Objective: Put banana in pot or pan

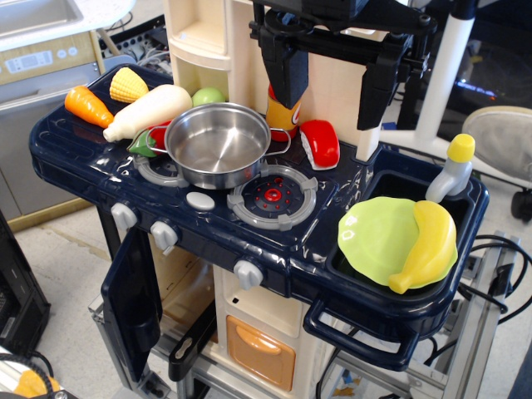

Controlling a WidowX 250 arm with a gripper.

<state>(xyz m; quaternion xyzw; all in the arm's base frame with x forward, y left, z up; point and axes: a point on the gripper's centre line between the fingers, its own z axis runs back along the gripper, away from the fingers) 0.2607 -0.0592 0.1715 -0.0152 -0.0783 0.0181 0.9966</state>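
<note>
The banana (431, 249) is glossy yellow and lies in the sink at the right, leaning on a light green plate (378, 238). The shiny steel pot (218, 143) stands lidless on the left back burner of the toy stove, and nothing shows inside it. My gripper (331, 79) hangs above the back of the stove, right of the pot and well left of and above the banana. Its two black fingers (287, 71) are spread wide apart with nothing between them.
Left of the pot lie a white radish (150, 111), a corn cob (128, 84), an orange carrot (87, 105) and a red-green piece (150, 140). A green ball (208, 96) sits behind it. A red-white piece (320, 143) and a yellow-topped toy faucet stand near the sink (391, 179).
</note>
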